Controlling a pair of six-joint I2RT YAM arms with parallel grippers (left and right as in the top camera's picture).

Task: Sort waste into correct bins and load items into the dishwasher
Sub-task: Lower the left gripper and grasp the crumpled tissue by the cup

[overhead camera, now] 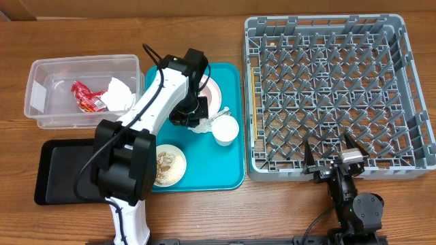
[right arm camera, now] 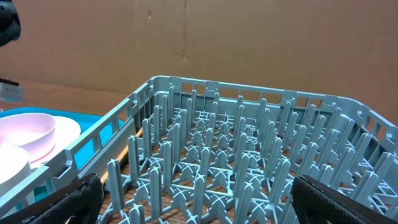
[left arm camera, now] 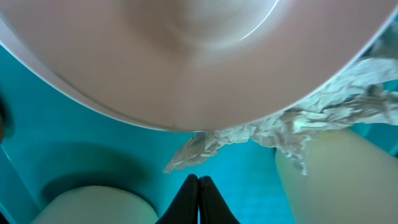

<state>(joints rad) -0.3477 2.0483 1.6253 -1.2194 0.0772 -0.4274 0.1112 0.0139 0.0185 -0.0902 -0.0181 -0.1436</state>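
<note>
On the teal tray (overhead camera: 228,167) stand a pink bowl (overhead camera: 212,92), a white cup (overhead camera: 225,130), a crumpled white napkin (overhead camera: 201,126) and a small plate with crumbs (overhead camera: 169,165). My left gripper (overhead camera: 193,117) hangs low over the tray between bowl and cup. In the left wrist view its fingers (left arm camera: 199,188) are shut and empty, just short of the napkin (left arm camera: 283,130), with the bowl (left arm camera: 199,56) ahead and the cup (left arm camera: 351,177) to the right. My right gripper (overhead camera: 333,164) is open and empty at the front edge of the grey dishwasher rack (overhead camera: 409,88).
A clear bin (overhead camera: 41,112) at the left holds a red wrapper (overhead camera: 87,96) and white tissue (overhead camera: 121,94). A black tray (overhead camera: 61,173) lies at the front left. The right wrist view shows the rack's pegs (right arm camera: 236,155), the pink bowl (right arm camera: 25,127) and my open fingers (right arm camera: 199,208).
</note>
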